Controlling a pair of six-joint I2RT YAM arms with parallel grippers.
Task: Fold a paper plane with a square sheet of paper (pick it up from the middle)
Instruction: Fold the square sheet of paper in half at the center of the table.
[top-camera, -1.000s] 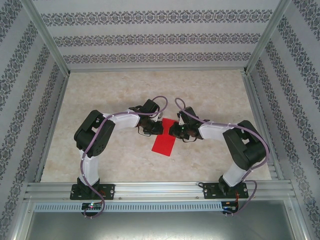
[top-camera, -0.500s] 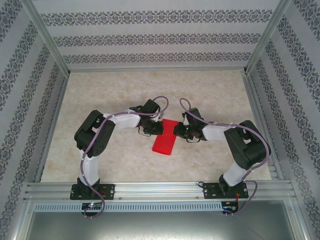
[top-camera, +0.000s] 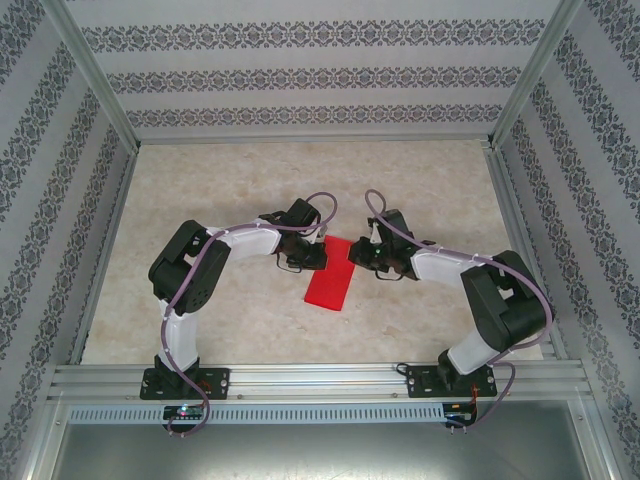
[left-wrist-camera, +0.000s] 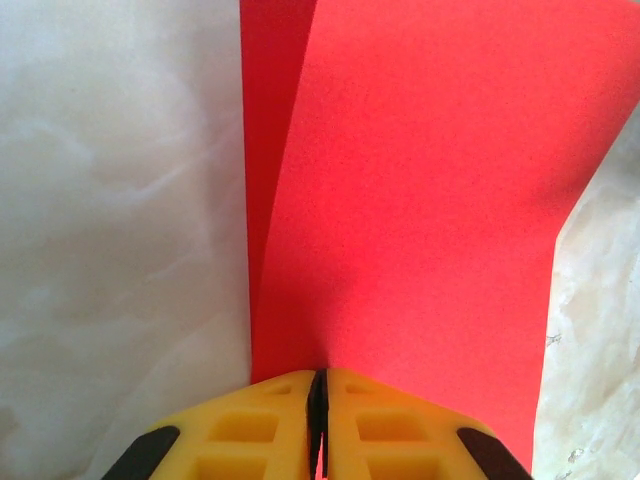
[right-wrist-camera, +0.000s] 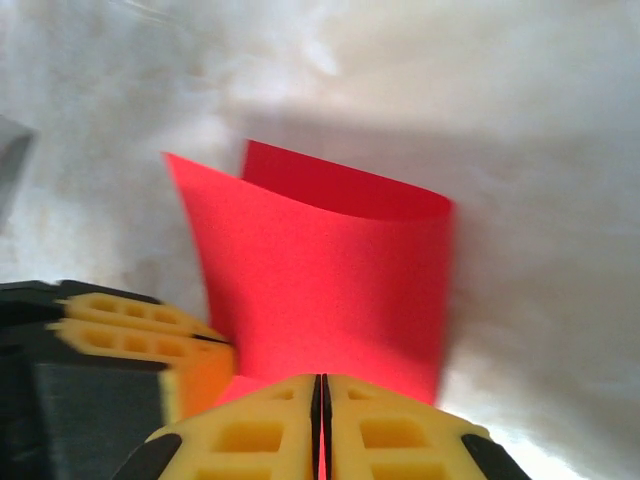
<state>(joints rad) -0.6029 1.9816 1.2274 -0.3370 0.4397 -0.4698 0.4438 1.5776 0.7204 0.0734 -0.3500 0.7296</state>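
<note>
**Both grippers pinching one end of a doubled-over red sheet**

My left gripper (left-wrist-camera: 318, 378) has its yellow fingers pressed together on the near edge of the bright red square sheet of thin paper (left-wrist-camera: 420, 200), which is doubled over into a long narrow strip. From this gripper the strip runs straight ahead. The lower layer peeks out to the left of the upper one, so the two edges are not matched.

My right gripper (right-wrist-camera: 322, 380) is likewise pinched shut on the sheet, just beside the left gripper and facing it. Ahead of these fingers the two layers bow apart into an open loop and do not lie flat. From above, the rest of the strip trails away from both grippers across the pale marbled tabletop (top-camera: 220, 200), back towards the arm bases.

I judge the step in hand to be setting the first centre fold. To do it well, I should slide the layers until their long edges meet. Only then should I flatten the loop against the table, working outward from the pinch — a crease pressed now would lock in the skew. The paper is thin, so any pull should be gentle and even between both grippers.
</note>
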